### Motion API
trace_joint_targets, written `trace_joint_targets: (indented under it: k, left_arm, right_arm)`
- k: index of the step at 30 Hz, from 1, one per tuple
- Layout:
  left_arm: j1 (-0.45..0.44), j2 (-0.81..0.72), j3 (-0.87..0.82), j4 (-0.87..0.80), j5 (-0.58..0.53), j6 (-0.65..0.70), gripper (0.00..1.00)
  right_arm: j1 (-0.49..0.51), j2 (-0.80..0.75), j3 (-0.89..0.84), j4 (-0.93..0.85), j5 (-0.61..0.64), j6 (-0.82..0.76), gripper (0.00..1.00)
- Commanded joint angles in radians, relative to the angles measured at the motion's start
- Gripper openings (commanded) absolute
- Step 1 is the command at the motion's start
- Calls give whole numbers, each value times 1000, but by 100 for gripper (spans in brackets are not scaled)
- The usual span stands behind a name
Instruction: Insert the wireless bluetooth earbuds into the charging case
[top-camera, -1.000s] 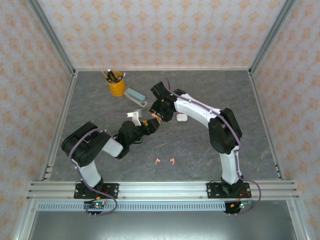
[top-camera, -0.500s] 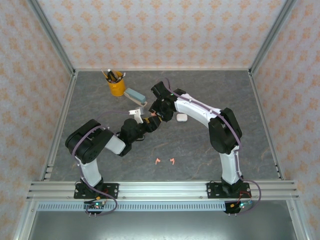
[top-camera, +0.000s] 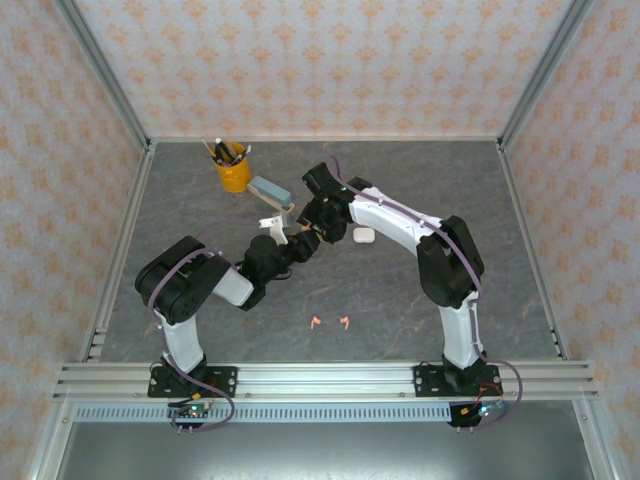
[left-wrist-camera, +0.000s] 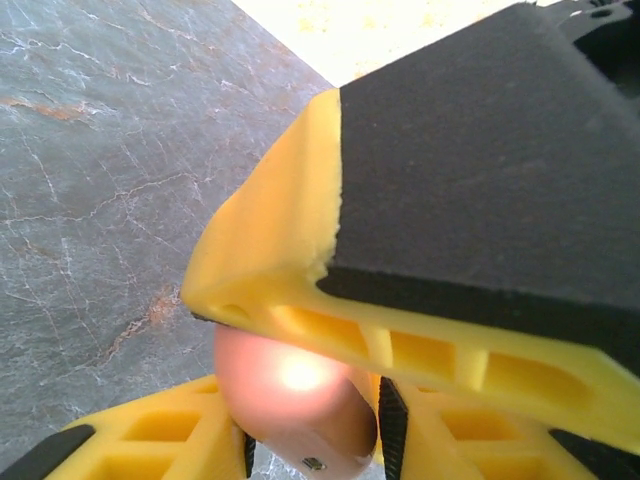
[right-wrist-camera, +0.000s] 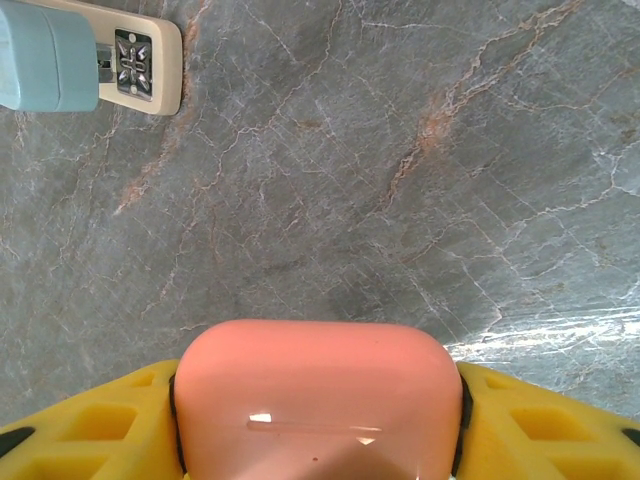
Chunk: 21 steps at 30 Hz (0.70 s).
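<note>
A salmon-pink charging case (right-wrist-camera: 315, 400) is held above the table between both arms. My right gripper (right-wrist-camera: 317, 385) is shut on its two ends. My left gripper (left-wrist-camera: 300, 425) grips the same case (left-wrist-camera: 290, 395) from the other side, with its pads against it. In the top view the two grippers, left (top-camera: 301, 242) and right (top-camera: 314, 228), meet at mid-table and mostly hide the case. Two salmon-pink earbuds (top-camera: 315, 321) (top-camera: 345, 321) lie on the table nearer the front. The two white earbuds are out of view.
A white charging case (top-camera: 362, 235) lies just right of the right gripper. A blue and cream stapler (top-camera: 270, 192) (right-wrist-camera: 60, 55) sits behind the grippers. A yellow pen cup (top-camera: 233, 168) stands at the back left. The right gripper's finger (left-wrist-camera: 480, 170) looms across the left wrist view.
The left arm's elbow and wrist have shifted slightly toward the back and right, closing in on the right gripper. The right arm has stayed put.
</note>
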Motion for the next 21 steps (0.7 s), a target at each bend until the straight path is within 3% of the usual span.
trace_joint_targets:
  k: [1, 11, 17, 21]
  left_arm:
    - [-8, 2, 25, 50, -10, 1, 36]
    - [-7, 2, 34, 34, 2, 2, 18]
    - [-7, -8, 44, -1, 33, 8, 12]
    - [-8, -41, 35, -52, 55, 23, 8]
  right_arm:
    - [-4, 13, 12, 10, 2, 9, 57]
    - [-8, 4, 6, 22, -10, 9, 60]
    - [-35, -31, 2, 33, -18, 6, 76]
    - [-85, -101, -32, 54, -26, -5, 80]
